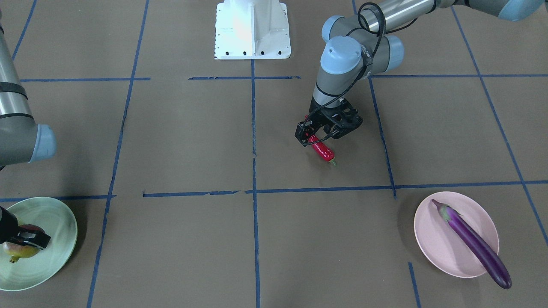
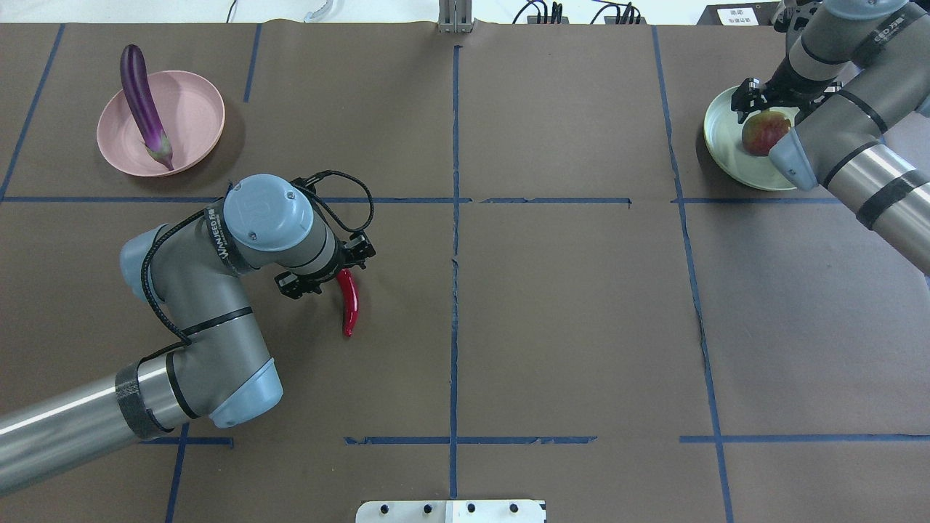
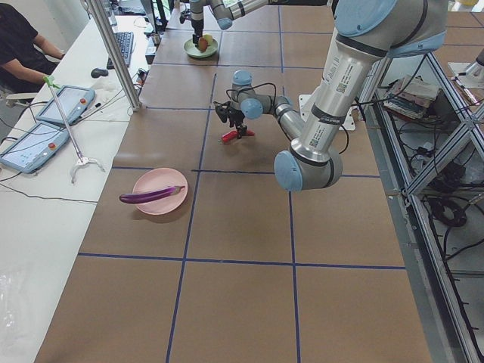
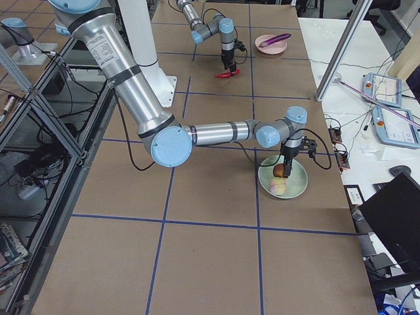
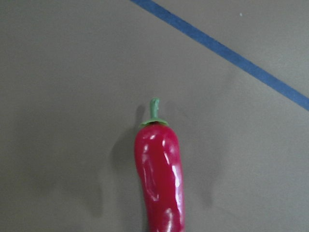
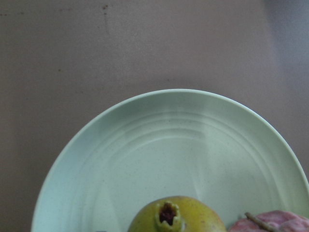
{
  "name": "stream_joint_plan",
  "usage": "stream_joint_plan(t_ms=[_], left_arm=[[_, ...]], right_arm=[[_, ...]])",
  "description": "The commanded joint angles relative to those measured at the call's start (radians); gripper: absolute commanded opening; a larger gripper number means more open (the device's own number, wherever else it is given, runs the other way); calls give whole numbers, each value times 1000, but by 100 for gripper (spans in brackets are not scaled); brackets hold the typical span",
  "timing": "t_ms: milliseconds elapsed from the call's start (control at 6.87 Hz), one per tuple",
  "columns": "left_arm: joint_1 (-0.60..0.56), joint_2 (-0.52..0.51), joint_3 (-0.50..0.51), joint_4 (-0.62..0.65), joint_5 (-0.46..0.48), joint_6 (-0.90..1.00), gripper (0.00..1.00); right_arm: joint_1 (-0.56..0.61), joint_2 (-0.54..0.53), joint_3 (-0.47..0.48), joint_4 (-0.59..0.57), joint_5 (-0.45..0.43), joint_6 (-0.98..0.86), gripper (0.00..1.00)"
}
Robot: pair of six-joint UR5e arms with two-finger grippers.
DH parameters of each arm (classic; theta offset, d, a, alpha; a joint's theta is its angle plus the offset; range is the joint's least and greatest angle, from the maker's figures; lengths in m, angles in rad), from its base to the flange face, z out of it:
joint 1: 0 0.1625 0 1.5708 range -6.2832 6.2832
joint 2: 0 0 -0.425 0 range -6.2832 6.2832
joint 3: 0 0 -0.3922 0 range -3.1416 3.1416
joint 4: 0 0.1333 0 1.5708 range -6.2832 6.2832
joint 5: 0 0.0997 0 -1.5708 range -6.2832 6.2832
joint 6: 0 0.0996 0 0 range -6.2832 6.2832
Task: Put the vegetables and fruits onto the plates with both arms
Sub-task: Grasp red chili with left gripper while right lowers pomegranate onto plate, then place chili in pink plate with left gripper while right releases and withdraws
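My left gripper point(image 1: 319, 137) is open, closing just above one end of the red chili pepper point(image 1: 323, 150), mid-table; the stem end points away in the left wrist view point(image 5: 159, 179). I cannot tell whether the chili touches the table. The purple eggplant point(image 1: 473, 241) lies across the pink plate point(image 1: 432, 239), its tip over the rim. My right gripper point(image 1: 19, 239) is over the green plate point(image 1: 53, 231), open above the pomegranate point(image 1: 19, 253), which is low in the plate. The peach point(image 6: 273, 223) lies beside the pomegranate point(image 6: 176, 217) on the green plate point(image 6: 169, 145).
The white base block point(image 1: 252, 28) stands at the robot's side of the table. Blue tape lines cross the brown table cover. A side table with tablets point(image 3: 64, 106), a metal post point(image 3: 113, 53) and a seated person point(image 3: 23, 45) borders the far edge.
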Motion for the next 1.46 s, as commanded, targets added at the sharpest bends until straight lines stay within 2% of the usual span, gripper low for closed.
stream_joint_plan(t_ms=[0,146,437,728,873,1019,1310], left_arm=[[1,-15,21,2,14,8,33],[-7,-15,19,-1,11,14,1],[-44,-17,8,-7,6,14,0],[-166,-18,-16,-5,-32,79,0],[-267,-8,-15,-5,-75,189,0],[-335,-3,14,-7,-74,318,0],[-448,-14,152,-12,-75,467,0]], right_arm=[[9,-31,109,-13,28,13,100],[7,-47,155,-14,59,22,100],[7,-74,217,-14,94,82,100],[6,-112,286,-20,143,98,100],[6,-158,350,-21,148,98,100],[6,-212,423,-21,169,99,100],[6,-403,647,-19,223,99,100]])
